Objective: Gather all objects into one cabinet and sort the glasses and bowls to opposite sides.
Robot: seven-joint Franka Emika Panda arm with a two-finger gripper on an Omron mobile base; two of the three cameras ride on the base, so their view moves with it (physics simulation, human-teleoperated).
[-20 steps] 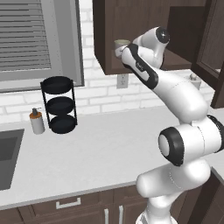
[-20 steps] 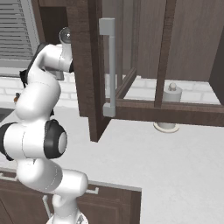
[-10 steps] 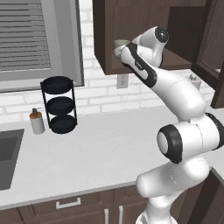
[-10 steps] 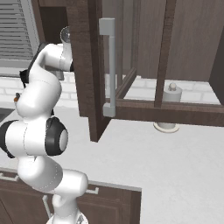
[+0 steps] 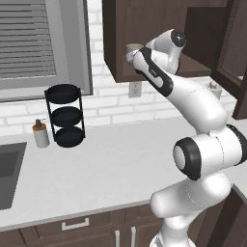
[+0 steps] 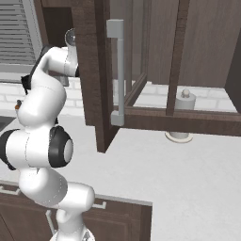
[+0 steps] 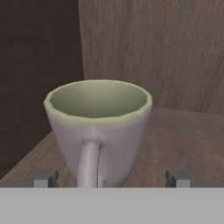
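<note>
while fingers [image 7: 111,178] gape — mug [image 7: 99,131] stands upright between.

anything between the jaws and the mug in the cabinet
Nothing in the way. In the hand view the mug stands upright on the cabinet shelf, handle toward the camera, squarely between the open gripper's fingertips.

My claw [image 7: 109,178] stands wide, a mug [image 7: 99,131] upright between its tips, handle toward me. The cabinet's back wall [image 7: 162,52] closes the way ahead, its dark side wall [image 7: 39,65] just beside the mug. Bare shelf [image 7: 183,140] lies free on the other side. The bench [image 5: 111,164] below is open around a black rack [image 5: 66,116].
</note>
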